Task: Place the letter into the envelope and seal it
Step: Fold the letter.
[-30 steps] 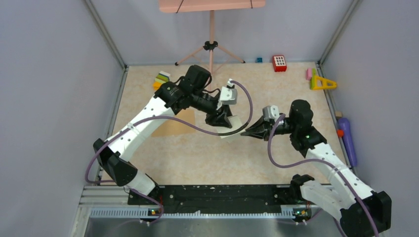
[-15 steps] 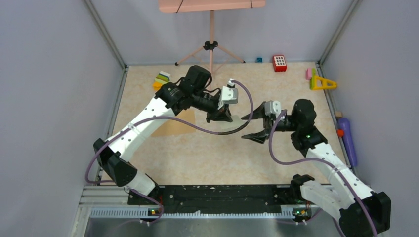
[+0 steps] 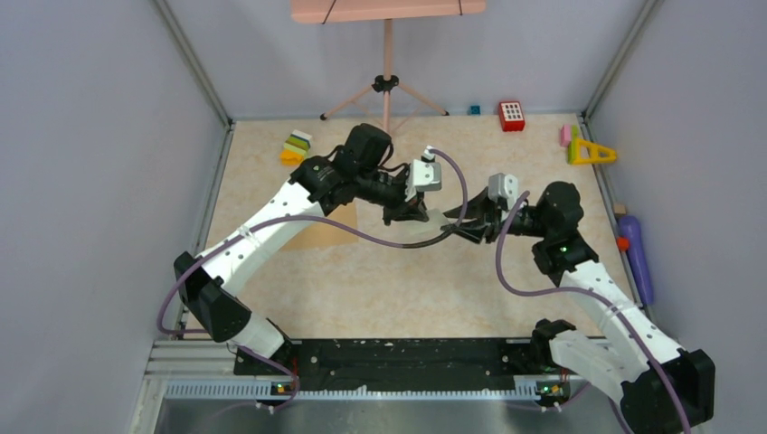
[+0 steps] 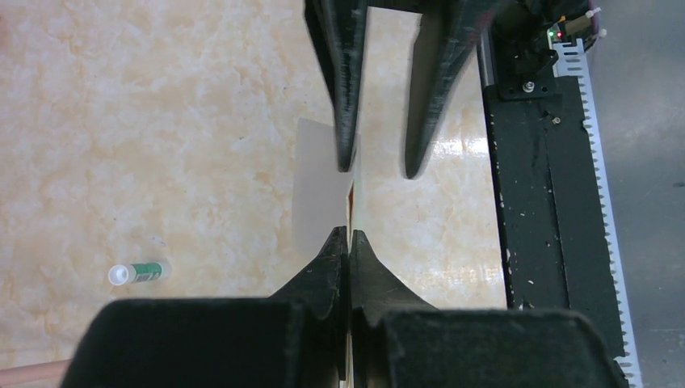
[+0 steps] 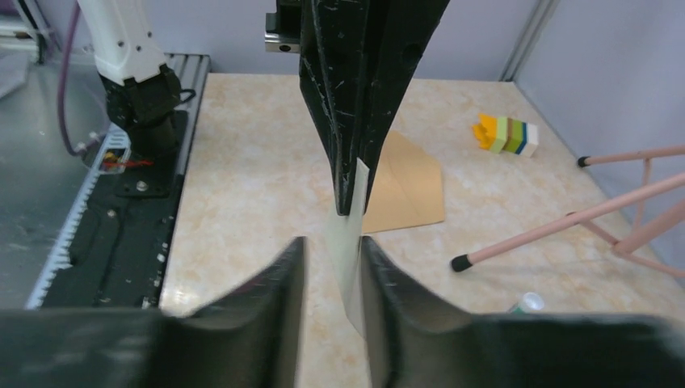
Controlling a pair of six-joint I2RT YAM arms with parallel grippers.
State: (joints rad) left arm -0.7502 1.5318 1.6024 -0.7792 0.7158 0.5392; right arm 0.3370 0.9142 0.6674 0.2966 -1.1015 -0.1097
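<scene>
Robotics lab test cell. Marble-pattern tabletop (image 3: pixel 380 289) is enclosed by plain grey panels (image 3: pixel 90 181). Robot arms (image 3: pixel 262 226) are bolted to a black base rail (image 3: pixel 407 354). Toy blocks (image 3: pixel 296 145) and a pink tripod (image 3: pixel 387 86) are set at the back.

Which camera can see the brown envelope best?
The right wrist camera. The envelope lies flat there, most of it clear, with its fold lines showing. The top camera sees only a brown patch of it, partly under the left arm. The left wrist camera does not show it.
</scene>
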